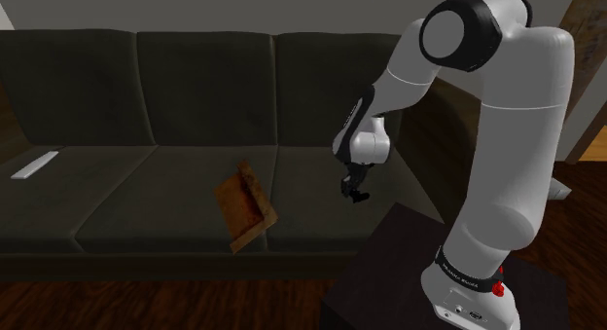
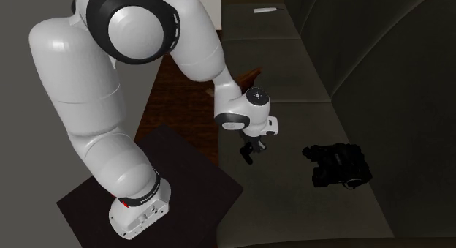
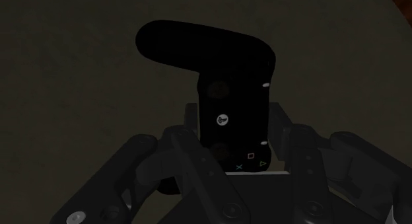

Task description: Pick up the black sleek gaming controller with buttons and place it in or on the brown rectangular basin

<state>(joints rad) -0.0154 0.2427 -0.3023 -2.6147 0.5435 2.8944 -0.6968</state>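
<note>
Pick-up judged done; placing not yet done. Hand (image 3: 236, 147) narrowed on the black controller (image 3: 231, 90), fingers clasping its lower body. Button marks face the wrist camera, one grip arm sticks out sideways beyond the fingertips. Shoulder view: hand hangs above the dark sofa (image 1: 146, 192), clear of the seat cushion, load small and black at the tips. Brown basin (image 1: 238, 197) lies tilted on the seat, well apart from the hand, toward the shoulder view's left, nothing in it. Left to do: carry across, lower, release. Far end of the seat: a flat white object (image 1: 34, 166).
</note>
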